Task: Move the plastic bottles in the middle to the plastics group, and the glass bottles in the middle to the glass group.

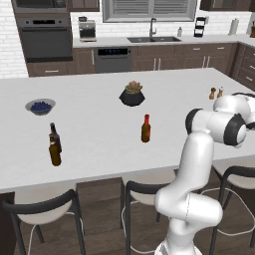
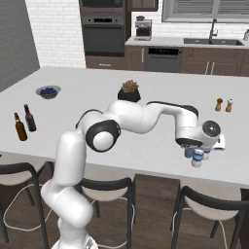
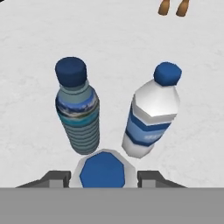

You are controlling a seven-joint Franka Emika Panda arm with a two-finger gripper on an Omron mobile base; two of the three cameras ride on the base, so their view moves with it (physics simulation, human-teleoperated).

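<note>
My gripper (image 3: 103, 177) reaches straight down over the clear plastic bottle with a blue cap (image 3: 103, 169); its fingers (image 3: 57, 177) press in on both sides of the bottle's shoulders. Just beyond stand the teal-blue plastic bottle (image 3: 77, 111) and the blue-and-white-labelled water bottle of the plastics group (image 3: 152, 116). In the right base view the gripper (image 2: 197, 148) sits over this cluster (image 2: 197, 158) near the counter's front edge. The red-capped amber glass bottle (image 1: 145, 129) stands mid-counter. The glass group, two dark-topped brown bottles (image 1: 55, 145) (image 2: 24, 124), stands far left.
Two tiny brown shakers (image 1: 215, 92) (image 2: 223, 105) (image 3: 173, 7) stand behind the plastics. A potted succulent (image 1: 132, 94) (image 2: 129, 91) and a bowl of blueberries (image 1: 40, 106) (image 2: 48, 91) sit further back. Stools (image 2: 204, 204) line the counter's front edge.
</note>
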